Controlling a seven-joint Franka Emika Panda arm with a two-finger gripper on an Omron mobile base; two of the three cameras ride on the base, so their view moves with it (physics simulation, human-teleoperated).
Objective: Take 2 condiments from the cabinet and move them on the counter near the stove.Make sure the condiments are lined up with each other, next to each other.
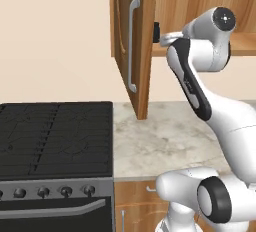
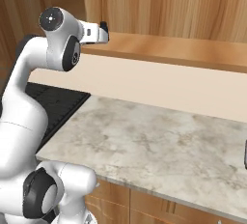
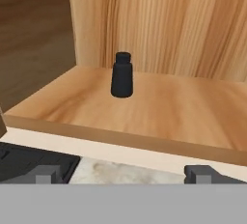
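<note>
A small black bottle (image 3: 121,76) stands upright on the cabinet shelf (image 3: 159,109), near the middle of the hand view. It looks light, hard and easy to tip. Grab its fat lower body. The gripper (image 3: 126,174) is wide and holds nothing.

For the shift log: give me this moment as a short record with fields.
cabinet: open, door swung out toward the stove
shelf: one black bottle standing upright on the wooden shelf
end effector: at the shelf's front edge, fingers apart, bottle ahead between them, not touching it
stove: left of the counter, nothing on its grates
counter: no bottle on the part in view
progress: no bottle moved to the counter yet
</note>
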